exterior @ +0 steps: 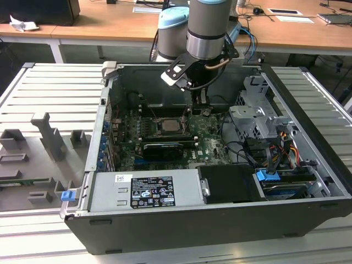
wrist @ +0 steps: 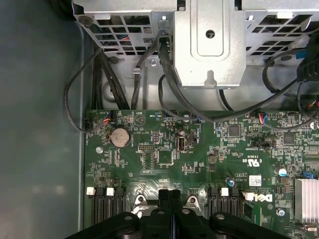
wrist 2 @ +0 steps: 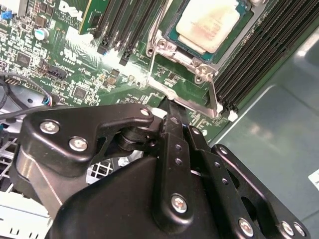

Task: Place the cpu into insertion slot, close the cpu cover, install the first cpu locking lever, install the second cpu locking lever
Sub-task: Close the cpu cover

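The cpu (wrist 2: 208, 22), pale beige, lies in the insertion slot (exterior: 168, 125) on the green board. The silvery cpu cover (wrist 2: 197, 63) stands open at the socket's side, not over the chip. The two thin metal locking levers stand raised, at opposite sides of the socket. My gripper (wrist 2: 168, 105) is shut with nothing visible between its black fingers. Its tip sits at the outer edge of the raised cpu cover. In the exterior view the gripper (exterior: 202, 109) hangs right of the socket. The closed fingertips (wrist: 165, 194) also appear in the first wrist view.
Black memory slots (wrist 2: 249, 55) flank the socket. A long black card (exterior: 162, 148) lies in front of it. A metal drive cage (exterior: 258, 115) with cables (wrist: 99, 84) stands at the exterior view's right, and the power supply (exterior: 148, 190) sits in front. Case walls surround the board.
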`<state>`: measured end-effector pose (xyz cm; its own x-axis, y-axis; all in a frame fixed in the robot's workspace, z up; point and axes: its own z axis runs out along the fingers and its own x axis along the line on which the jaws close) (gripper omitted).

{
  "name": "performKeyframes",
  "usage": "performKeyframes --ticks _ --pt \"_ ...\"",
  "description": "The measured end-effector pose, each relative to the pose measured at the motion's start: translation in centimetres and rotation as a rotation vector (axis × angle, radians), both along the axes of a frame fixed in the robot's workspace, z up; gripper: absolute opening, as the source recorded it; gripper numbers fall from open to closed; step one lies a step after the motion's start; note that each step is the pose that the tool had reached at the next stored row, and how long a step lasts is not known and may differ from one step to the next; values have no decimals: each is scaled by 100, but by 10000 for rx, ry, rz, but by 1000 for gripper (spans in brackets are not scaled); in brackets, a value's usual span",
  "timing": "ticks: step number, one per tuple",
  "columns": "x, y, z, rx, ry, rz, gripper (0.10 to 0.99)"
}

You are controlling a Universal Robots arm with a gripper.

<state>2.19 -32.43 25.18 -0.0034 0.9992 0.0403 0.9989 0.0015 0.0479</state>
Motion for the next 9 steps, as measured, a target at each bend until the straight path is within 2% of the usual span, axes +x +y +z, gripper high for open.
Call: performKeyframes --ticks 9 --pt "-90 0 -20 1 0 -1 106"
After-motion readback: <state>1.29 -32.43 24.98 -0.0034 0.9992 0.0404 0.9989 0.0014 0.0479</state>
